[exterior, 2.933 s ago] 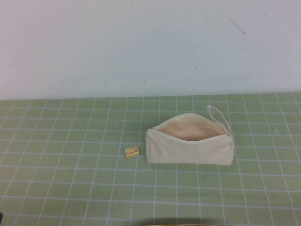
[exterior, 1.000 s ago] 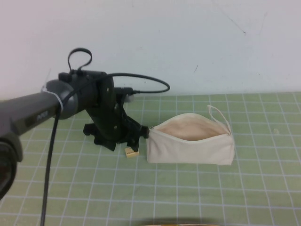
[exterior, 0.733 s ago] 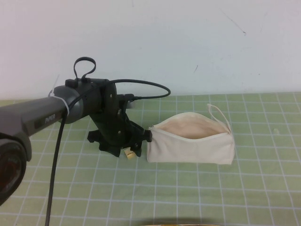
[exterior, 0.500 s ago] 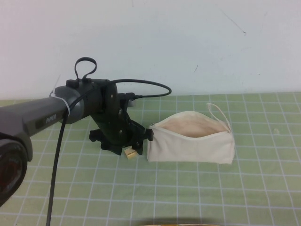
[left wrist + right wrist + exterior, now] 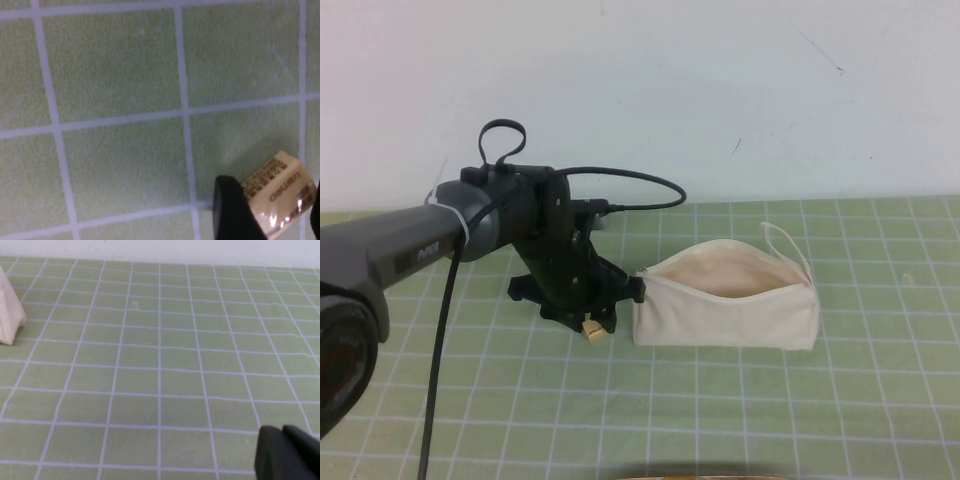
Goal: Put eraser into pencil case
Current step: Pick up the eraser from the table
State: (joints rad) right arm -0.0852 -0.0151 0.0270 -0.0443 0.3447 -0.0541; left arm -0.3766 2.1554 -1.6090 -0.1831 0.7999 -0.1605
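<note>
The eraser [image 5: 593, 330], a small pale-yellow block with printed marks, sits just left of the pencil case [image 5: 725, 300], a cream-white pouch lying open with its beige lining showing and a loop strap at its right end. My left gripper [image 5: 586, 320] is down on the mat over the eraser. In the left wrist view the eraser [image 5: 279, 194] is pinched, tilted, between the dark fingers [image 5: 231, 210] of the left gripper [image 5: 272, 196]. My right gripper [image 5: 281, 433] is shut and empty over bare mat, away from the pouch's end [image 5: 10, 315]; it does not show in the high view.
A green mat with a white grid [image 5: 740, 400] covers the table up to a white wall [image 5: 720, 90]. The left arm and its black cable [image 5: 620, 180] reach in from the left. A small speck [image 5: 134, 303] lies on the mat.
The left arm came in from the left and settled over the eraser. In the last half second the eraser shifted slightly left and toward the front between the fingers. The pouch has not moved.
</note>
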